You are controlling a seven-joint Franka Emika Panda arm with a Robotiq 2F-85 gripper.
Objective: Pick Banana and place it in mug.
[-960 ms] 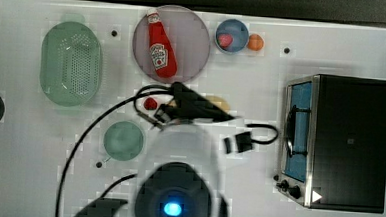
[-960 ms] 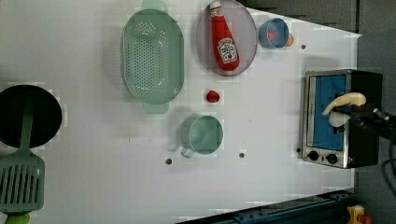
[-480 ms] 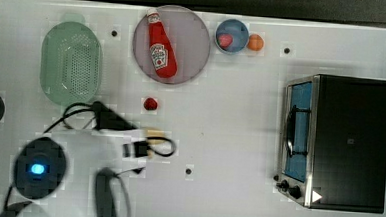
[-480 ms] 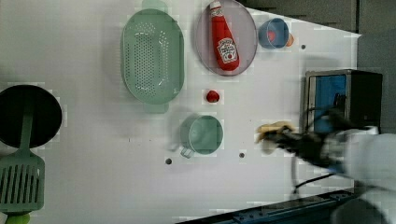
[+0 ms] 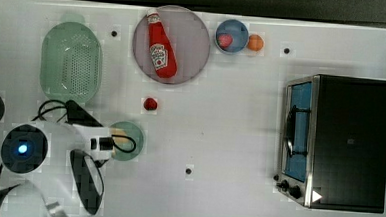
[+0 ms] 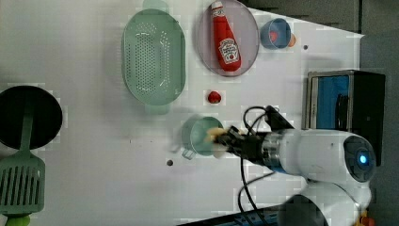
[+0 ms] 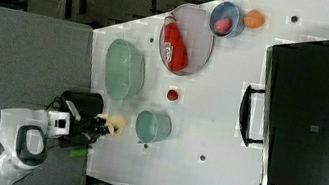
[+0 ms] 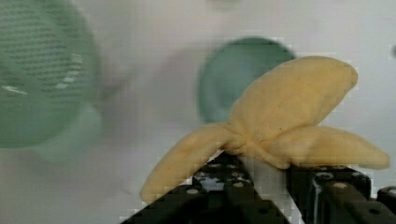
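The pale yellow banana (image 8: 285,107) is pinched in my gripper (image 8: 254,175), which is shut on its stem end. In the top view the banana (image 5: 119,134) hangs over the near rim of the small pale green mug (image 5: 132,149), with the gripper (image 5: 109,143) just to the top view's left of it. In the left view the banana (image 6: 215,134) overlaps the mug (image 6: 198,137) at its right edge, and the gripper (image 6: 230,141) is just to the view's right of it. The right view shows the banana (image 7: 114,123) still beside the mug (image 7: 153,126), held by the gripper (image 7: 98,126).
A large green perforated basket (image 5: 71,62) lies close behind the mug. A small red fruit (image 5: 150,104), a plate (image 5: 188,63) with a ketchup bottle (image 5: 159,44), a blue cup (image 5: 232,36), an orange ball (image 5: 255,42) and a toaster oven (image 5: 337,141) stand farther off. A black pan (image 6: 28,117) and spatula (image 6: 21,181) are at the left view's left.
My arm has swung across the table with the banana, from in front of the toaster oven to the green mug. The gripper stayed shut on it throughout.
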